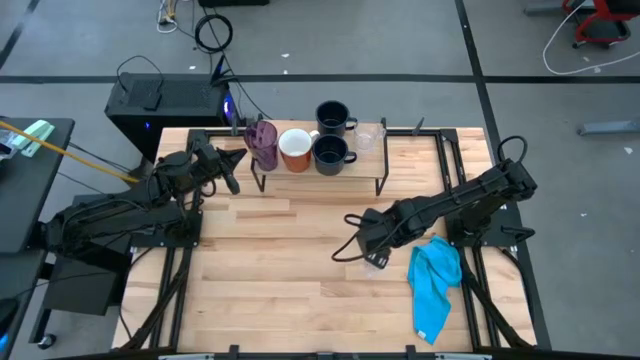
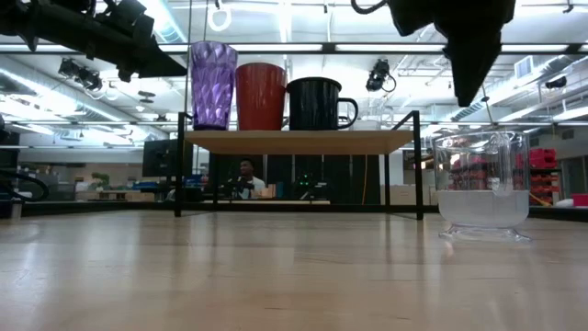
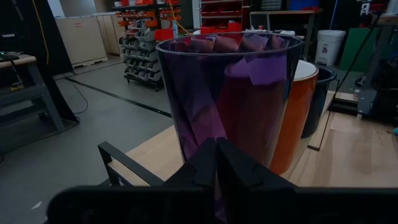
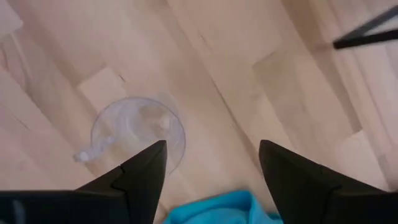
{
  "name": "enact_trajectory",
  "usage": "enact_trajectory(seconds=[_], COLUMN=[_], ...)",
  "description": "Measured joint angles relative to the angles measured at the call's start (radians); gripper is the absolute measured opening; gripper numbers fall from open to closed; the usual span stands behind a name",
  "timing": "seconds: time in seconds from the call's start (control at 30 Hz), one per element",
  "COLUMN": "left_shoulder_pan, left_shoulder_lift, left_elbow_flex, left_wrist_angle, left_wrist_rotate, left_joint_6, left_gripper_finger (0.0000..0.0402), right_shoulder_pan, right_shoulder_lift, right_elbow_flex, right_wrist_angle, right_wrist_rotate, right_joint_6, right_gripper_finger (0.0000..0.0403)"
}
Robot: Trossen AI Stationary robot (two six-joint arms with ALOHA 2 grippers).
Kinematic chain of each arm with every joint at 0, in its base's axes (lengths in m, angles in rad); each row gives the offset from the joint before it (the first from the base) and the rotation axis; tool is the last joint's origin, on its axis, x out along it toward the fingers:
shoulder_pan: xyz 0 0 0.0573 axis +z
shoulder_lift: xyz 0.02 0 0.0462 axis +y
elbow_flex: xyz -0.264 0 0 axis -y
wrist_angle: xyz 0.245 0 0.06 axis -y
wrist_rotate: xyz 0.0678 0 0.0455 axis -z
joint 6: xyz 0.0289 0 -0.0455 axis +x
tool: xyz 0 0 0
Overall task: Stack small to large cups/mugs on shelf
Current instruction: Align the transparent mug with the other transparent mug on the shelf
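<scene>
The tumbler (image 1: 263, 143) was translucent purple, one mug (image 1: 295, 150) white and orange, two mugs (image 1: 331, 152) dark, the cloth (image 1: 436, 280) bright blue, the surface (image 1: 290, 270) pale wood.

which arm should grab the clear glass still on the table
The right. Its open gripper hovers just above the clear glass standing on the table. The left gripper is shut, over by the purple tumbler on the shelf.

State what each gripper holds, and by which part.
Nothing is held. The left gripper is shut and empty beside the purple tumbler; the right gripper hangs open above the clear glass.
</scene>
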Motion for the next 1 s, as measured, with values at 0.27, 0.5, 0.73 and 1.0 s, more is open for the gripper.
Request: enact_trajectory(seconds=[0.27,0.5,0.73,1.0], left_shoulder_pan=[0.000,0.000,0.000,0.000], left_shoulder_lift=[0.000,0.000,0.000,0.000], left_elbow_flex=[0.000,0.000,0.000,0.000], left_wrist_angle=[0.000,0.000,0.000,0.000], left_wrist_rotate=[0.000,0.000,0.000,0.000], left_joint_6=[0.000,0.000,0.000,0.000], left_gripper_finger=[0.0021,0.0021,0.0014,0.0024], right_shoulder_pan=[0.015,0.097,0.176,0.211], right_shoulder_lift=[-0.002,0.066,0.197,0.218], right_elbow_flex=[0.000,0.001,-0.001,0.000], right_wrist_angle=[0.148,0.399,0.398,0.383], right_wrist_rotate=[-0.049,-0.039,-0.045,-0.046], right_joint_6=[-0.120,-0.344,-0.449,-0.446], right_gripper_finger=[0.0245,0.0221,0.0204,0.0193])
